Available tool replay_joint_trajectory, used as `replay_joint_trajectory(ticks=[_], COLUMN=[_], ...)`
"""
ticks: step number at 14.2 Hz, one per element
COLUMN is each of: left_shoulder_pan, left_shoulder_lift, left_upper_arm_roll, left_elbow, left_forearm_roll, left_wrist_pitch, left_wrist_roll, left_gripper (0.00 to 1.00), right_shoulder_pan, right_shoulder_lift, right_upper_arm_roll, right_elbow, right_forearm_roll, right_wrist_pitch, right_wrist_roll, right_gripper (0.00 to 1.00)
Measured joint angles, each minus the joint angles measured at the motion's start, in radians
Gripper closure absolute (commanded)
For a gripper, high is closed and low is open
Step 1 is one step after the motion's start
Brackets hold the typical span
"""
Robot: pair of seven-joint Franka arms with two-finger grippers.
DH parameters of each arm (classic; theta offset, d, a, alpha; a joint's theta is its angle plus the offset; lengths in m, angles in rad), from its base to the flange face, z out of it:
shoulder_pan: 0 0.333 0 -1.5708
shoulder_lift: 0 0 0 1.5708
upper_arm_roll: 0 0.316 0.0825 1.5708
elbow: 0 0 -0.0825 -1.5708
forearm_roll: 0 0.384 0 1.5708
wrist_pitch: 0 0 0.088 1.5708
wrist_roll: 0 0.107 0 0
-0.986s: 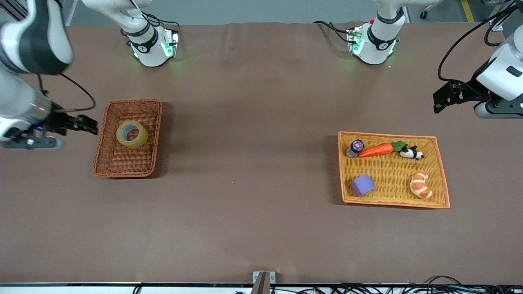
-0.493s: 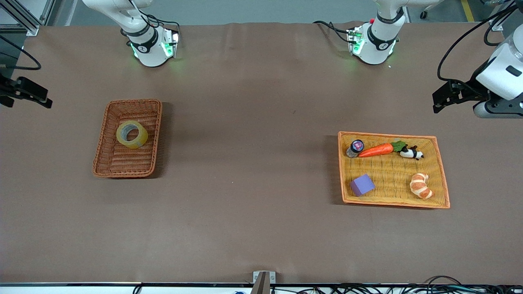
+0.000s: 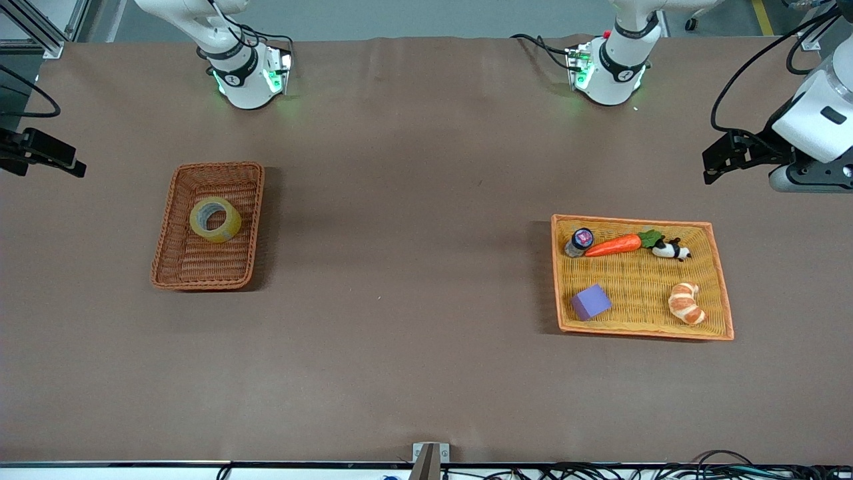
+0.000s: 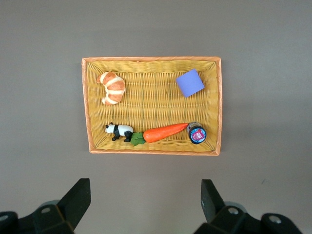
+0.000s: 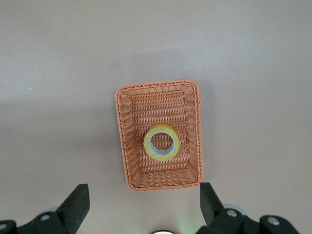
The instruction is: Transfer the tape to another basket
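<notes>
You see the right gripper (image 3: pixel 70 165) at the counter's (image 3: pixel 413 333) edge at the right arm's end, almost where it was 0.5 s ago and well away from its place 1.0 s ago, when it hung just beside the basket (image 3: pixel 166 267); most of its arm is now cut off by the frame. The left gripper (image 3: pixel 713 167) has shifted only slightly since 0.5 s ago and hangs above the bare counter near the left arm's end, farther from the front camera than the tray (image 3: pixel 723 313). The tape (image 3: pixel 215 219) has not moved: it lies inside the basket, in the half farther from the front camera, its grey core facing up. In the right wrist view, the right gripper (image 5: pixel 145 202) shows 2 fingers spread wide and empty, with the basket (image 5: pixel 127 180) and tape (image 5: pixel 162 142) in sight between them. In the left wrist view, the left gripper (image 4: pixel 145 197) is likewise spread wide and holds nothing. The tray (image 4: pixel 151 66) holds 5 items: a croissant (image 3: pixel 686 303), a purple cube (image 3: pixel 590 302), a carrot (image 3: pixel 613 245), a small panda figure (image 3: pixel 670 249) and a small round container (image 3: pixel 581 241), whose label is too small to read.
</notes>
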Motion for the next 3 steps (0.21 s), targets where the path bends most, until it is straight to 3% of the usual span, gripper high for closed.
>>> replay_joint_trajectory(ticks=[3], left_shoulder_pan=[0.007], left_shoulder_lift=[0.000], left_upper_arm_roll=[0.000], left_elbow=[0.000], left_forearm_roll=[-0.035], left_wrist_pitch=[0.000], left_wrist_roll=[0.000], left_gripper=[0.00], right_shoulder_pan=[0.002], right_shoulder_lift=[0.000], right_upper_arm_roll=[0.003], right_elbow=[0.000], right_forearm_roll=[0.000], right_wrist_pitch=[0.003], right_wrist_roll=[0.000], right_gripper=[0.00])
